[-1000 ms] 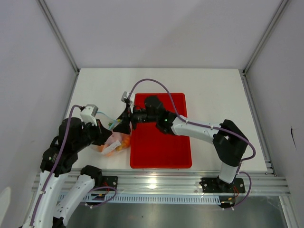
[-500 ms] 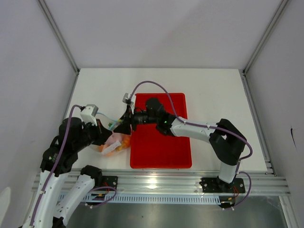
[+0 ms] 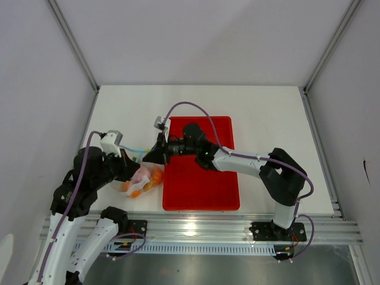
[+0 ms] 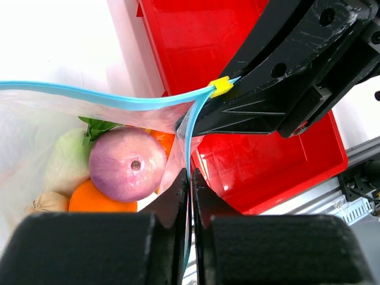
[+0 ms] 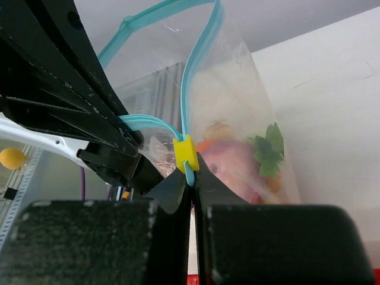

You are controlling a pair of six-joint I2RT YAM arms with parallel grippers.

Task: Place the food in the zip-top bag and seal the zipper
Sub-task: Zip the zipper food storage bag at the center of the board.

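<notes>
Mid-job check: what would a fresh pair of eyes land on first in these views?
Both grippers are pinched shut on the blue zipper of the clear zip-top bag, left of the red tray: the right gripper at the yellow slider, the left gripper a little along the strip. Inside the bag, a purple onion sits on top of the other food.
</notes>
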